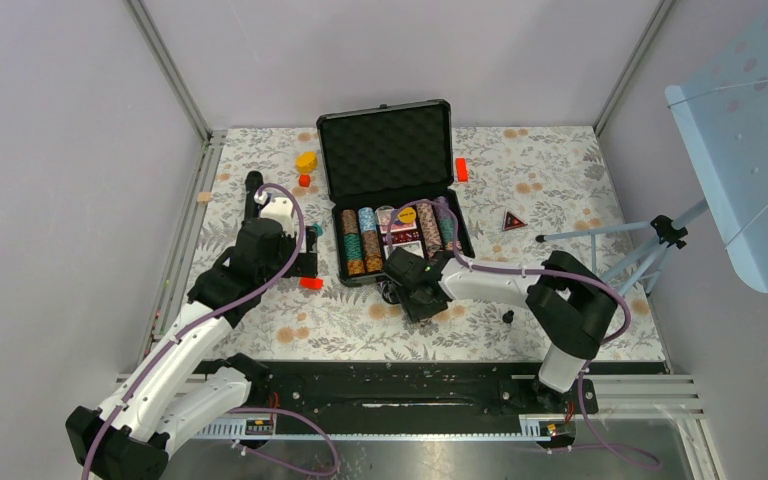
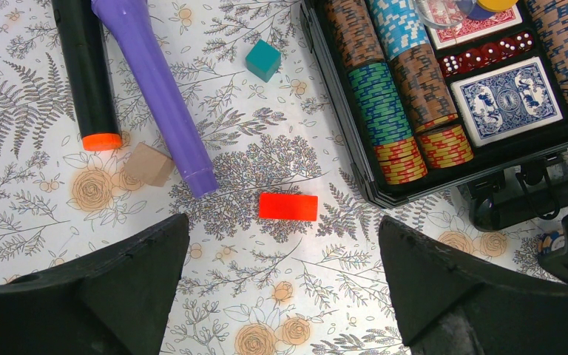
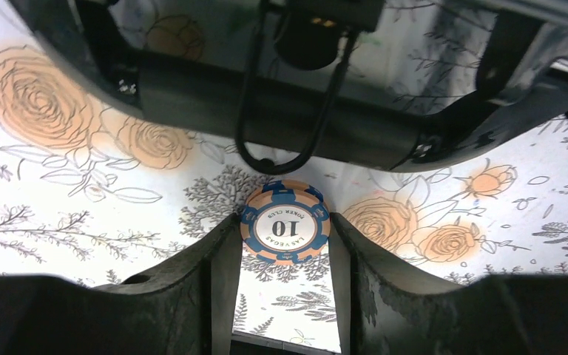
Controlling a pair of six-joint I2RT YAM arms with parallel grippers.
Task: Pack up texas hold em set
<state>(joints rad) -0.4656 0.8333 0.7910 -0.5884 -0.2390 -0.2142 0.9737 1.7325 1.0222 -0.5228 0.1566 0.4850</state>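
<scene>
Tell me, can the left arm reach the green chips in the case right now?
Probably yes: the left gripper is open beside the case, and the green chips lie uncovered just inside its left wall.

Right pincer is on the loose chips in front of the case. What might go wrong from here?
The short stack of orange-and-blue striped poker chips is pinched by its sides at the tips of the right pincer, so it may pivot or slip out on the lift. The black foam-lined hard case has its front wall and handle just ahead of the stack; a low carry might clip them.
</scene>
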